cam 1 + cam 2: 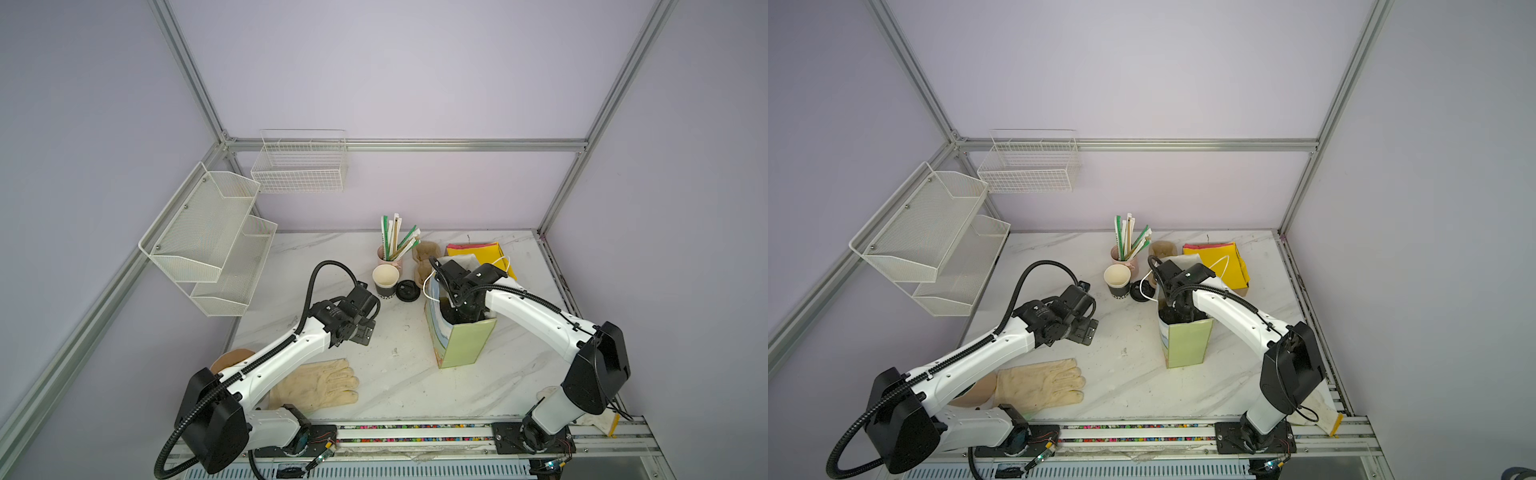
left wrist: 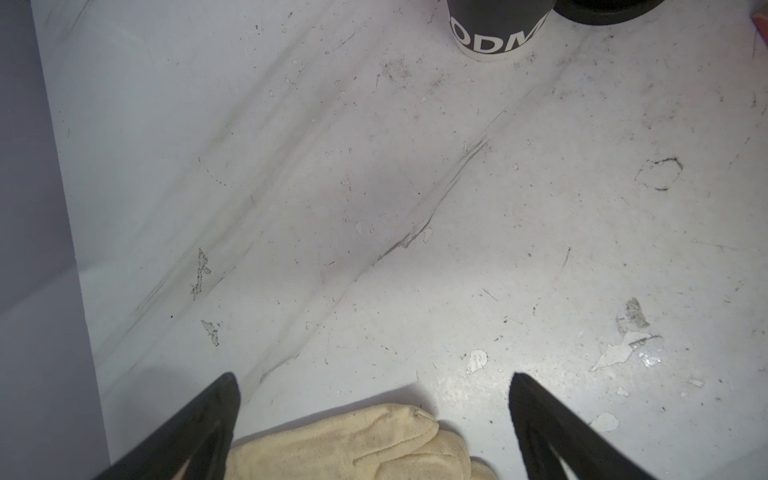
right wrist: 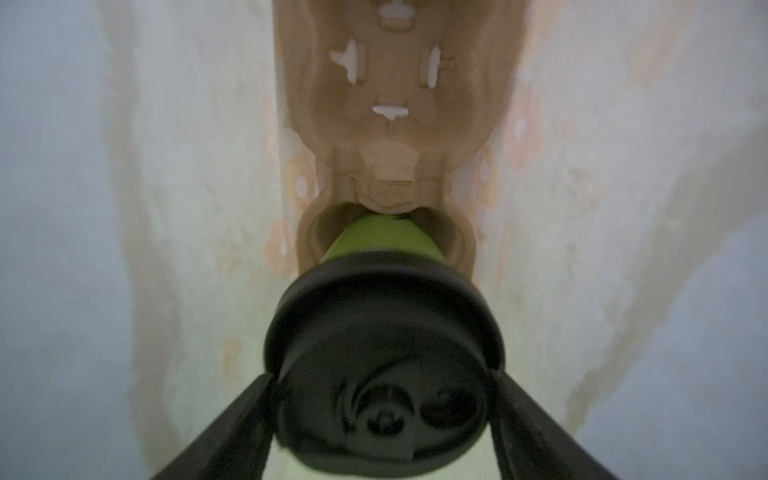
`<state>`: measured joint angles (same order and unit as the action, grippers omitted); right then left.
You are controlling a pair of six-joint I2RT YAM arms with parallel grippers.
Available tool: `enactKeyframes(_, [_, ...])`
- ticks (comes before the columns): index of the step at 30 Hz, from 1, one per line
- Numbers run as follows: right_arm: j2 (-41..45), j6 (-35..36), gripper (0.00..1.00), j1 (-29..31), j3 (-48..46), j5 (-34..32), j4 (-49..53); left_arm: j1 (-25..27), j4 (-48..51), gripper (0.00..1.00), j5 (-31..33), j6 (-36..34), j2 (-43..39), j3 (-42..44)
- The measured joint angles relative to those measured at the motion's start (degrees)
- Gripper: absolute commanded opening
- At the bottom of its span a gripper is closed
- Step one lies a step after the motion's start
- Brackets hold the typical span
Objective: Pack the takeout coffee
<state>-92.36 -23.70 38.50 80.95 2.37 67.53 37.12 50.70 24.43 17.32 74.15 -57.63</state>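
In both top views a green paper bag (image 1: 461, 340) (image 1: 1187, 345) stands upright on the marble table (image 1: 395, 374) (image 1: 1133, 374) with its mouth open. The right gripper (image 1: 457, 309) (image 1: 1177, 309) reaches down into that mouth. Its jaws are hidden there, and the takeout coffee does not show from above. The left gripper (image 1: 360, 332) (image 1: 1082, 331) hangs over the table well to the left of the bag. Behind and left of the bag stands an uncovered black cup (image 1: 385, 281) (image 1: 1118, 281), with a loose lid (image 1: 406, 290) (image 1: 1139, 291) between it and the bag. A pink cup of straws (image 1: 392, 264) (image 1: 1125, 262) stands just behind them, and a yellow stack (image 1: 473, 250) (image 1: 1204, 251) lies behind the bag. A cream glove (image 1: 316, 384) (image 1: 1038, 384) lies in front of the bag and to its left.

In the left wrist view the left gripper (image 2: 374, 380) has its jaws wide apart, with nothing held between them. The glove (image 2: 353, 444) lies under them, and the black cup (image 2: 496, 29) stands beyond.

In the right wrist view the takeout coffee (image 3: 382, 365) stands inside the bag with its black lid on. Its green wall goes down into a round pocket of a brown cup carrier (image 3: 395, 104) on the bag's floor. The fingers (image 3: 232, 432) of the right gripper (image 3: 382, 376) flank the lid, one on each side. Whether they press on it or stand just clear cannot be told.
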Motion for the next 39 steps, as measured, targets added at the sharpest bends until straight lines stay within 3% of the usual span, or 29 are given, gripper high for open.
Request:
enactKeyframes(7, [0.0,-0.1,0.97,-0.2,1.7,0.0,0.9,0.0,0.0,1.0,0.0,0.0,0.6,0.0])
enactKeyframes(39, [-1.2,0.0,0.97,-0.3,7.2,-0.2,2.1,0.0,0.0,1.0,-0.2,0.0,0.7,0.0])
